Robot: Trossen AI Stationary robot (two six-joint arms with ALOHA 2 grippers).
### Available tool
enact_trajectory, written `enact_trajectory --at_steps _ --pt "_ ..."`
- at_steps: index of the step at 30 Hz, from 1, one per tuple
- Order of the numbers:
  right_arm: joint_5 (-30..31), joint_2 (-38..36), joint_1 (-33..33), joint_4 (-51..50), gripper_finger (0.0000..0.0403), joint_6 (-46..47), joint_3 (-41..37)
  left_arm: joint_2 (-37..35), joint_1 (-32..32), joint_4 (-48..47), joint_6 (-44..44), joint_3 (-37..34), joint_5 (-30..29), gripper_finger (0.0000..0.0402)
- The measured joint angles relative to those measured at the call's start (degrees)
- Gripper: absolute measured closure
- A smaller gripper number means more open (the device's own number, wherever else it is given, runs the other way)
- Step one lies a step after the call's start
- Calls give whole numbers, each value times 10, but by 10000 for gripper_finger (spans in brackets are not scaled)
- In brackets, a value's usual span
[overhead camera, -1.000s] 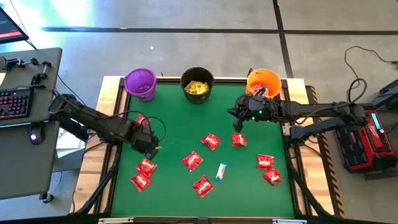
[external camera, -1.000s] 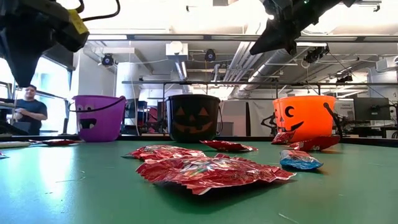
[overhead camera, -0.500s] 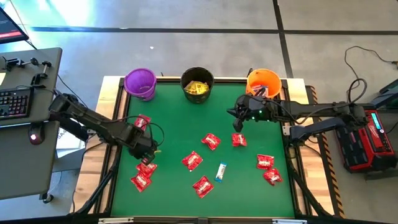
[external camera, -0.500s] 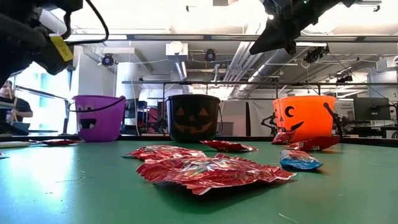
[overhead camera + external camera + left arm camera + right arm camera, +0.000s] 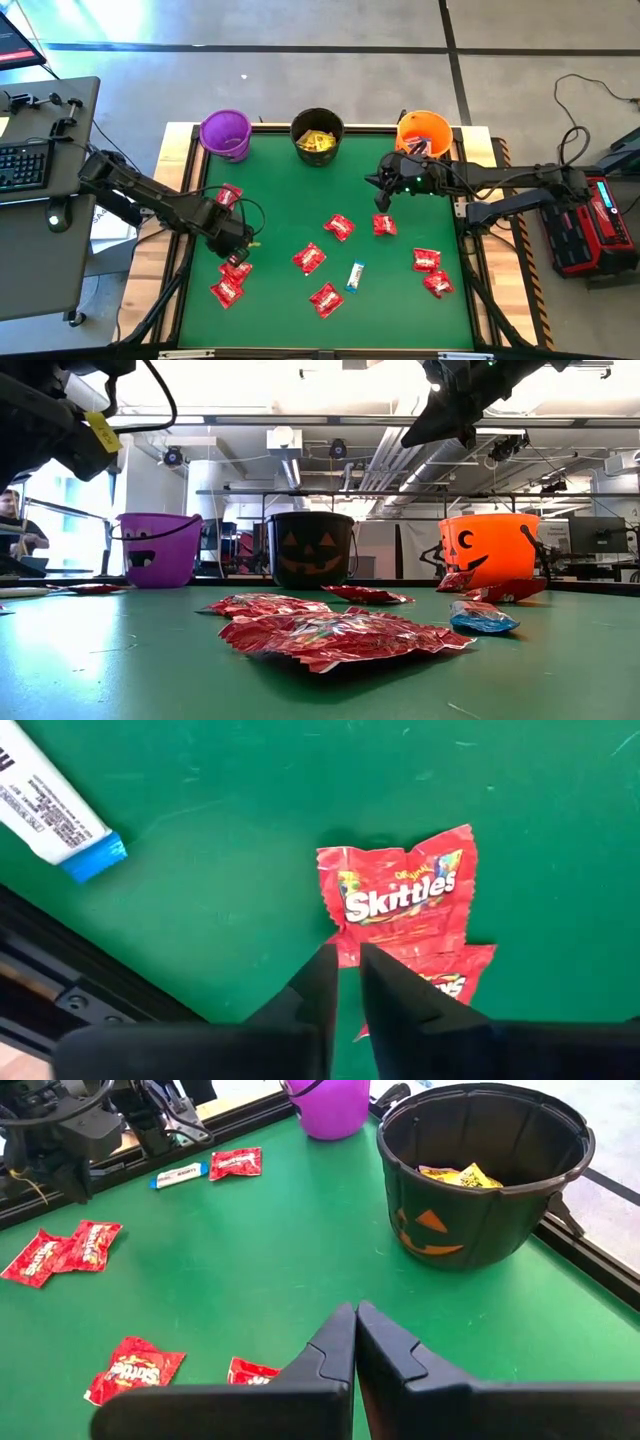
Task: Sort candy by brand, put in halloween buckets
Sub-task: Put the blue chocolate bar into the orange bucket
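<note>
Left wrist view: the left gripper (image 5: 341,982), fingers parted by a narrow slit and holding nothing, hangs just over two overlapping crinkled glossy red packets (image 5: 400,905) on the green table (image 5: 250,840). A second ago it stood farther from them. The right gripper (image 5: 355,1342), fingers pressed together and empty, hovers before the round black bucket (image 5: 480,1190), unchanged.

The Skittles packets (image 5: 405,905) are glossy, crinkled red foil-like wrap; the white-and-blue bar (image 5: 55,815) wears a smoother, faintly shiny wrapper; the table's green surface (image 5: 230,840) looks matt and finely scratched; the black bucket (image 5: 485,1175) is smooth moulded plastic with a dull sheen; the table's edge (image 5: 180,160) shows pale bare wood.
</note>
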Motion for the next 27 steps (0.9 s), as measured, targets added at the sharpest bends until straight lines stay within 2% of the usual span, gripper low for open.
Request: enact_trajectory --at_steps 14,27 --pt "0 0 0 0 402 0 0 0 0 0 -27 0 2 254" --pt "0 0 0 0 402 -8 0 46 0 -2 -30 0 28 233"
